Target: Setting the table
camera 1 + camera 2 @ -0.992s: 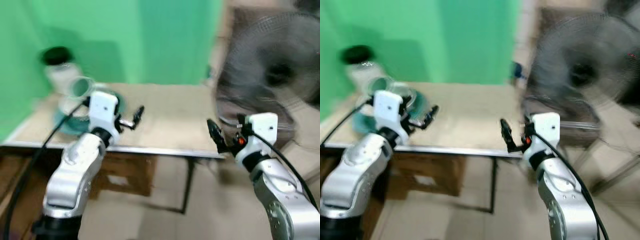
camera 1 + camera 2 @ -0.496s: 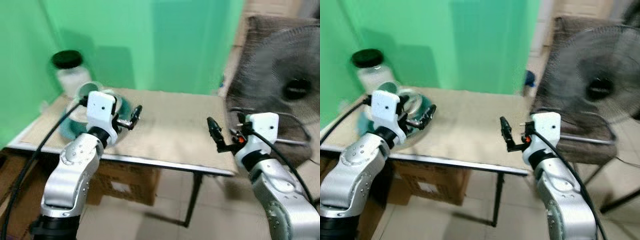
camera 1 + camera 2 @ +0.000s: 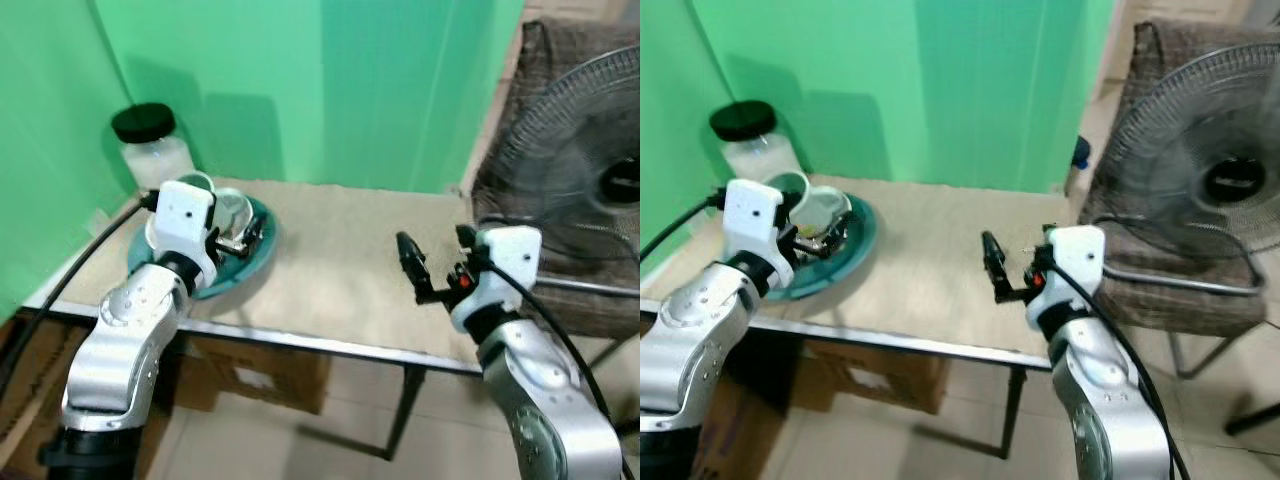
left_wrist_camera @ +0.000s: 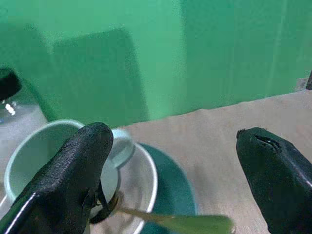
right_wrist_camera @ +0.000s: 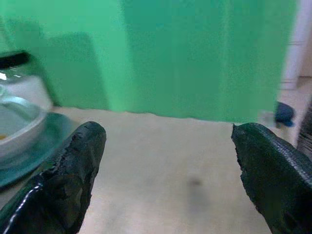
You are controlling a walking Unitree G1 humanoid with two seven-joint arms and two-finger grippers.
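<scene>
We found the crockery stacked at the table's [image 3: 340, 300] left end: a cup [image 4: 44, 151] in a white bowl [image 3: 825, 212] on a teal plate [image 3: 255, 262]. Our left gripper [image 3: 243, 233] hung over the stack, fingers apart; our right gripper [image 3: 992, 262] hovered at the table's right end, likewise apart. We judged the crockery rigid, smooth, breakable; grip the plate's rim.

A flat green backdrop [image 3: 300, 90] stands behind the beige, cloth-topped desk [image 3: 340, 270] with its silvery metal edge. On it lies a round teal plate [image 3: 255, 255] carrying a white bowl [image 4: 141, 183] and a pale mint-green cup [image 4: 34, 151]. A clear glass jar [image 3: 158, 155] has a black lid. Both silver arms end in black pincers, left [image 3: 250, 232] and right [image 3: 410, 265]. The dark grey wire fan [image 3: 580, 170] stands before a brown chair.
</scene>
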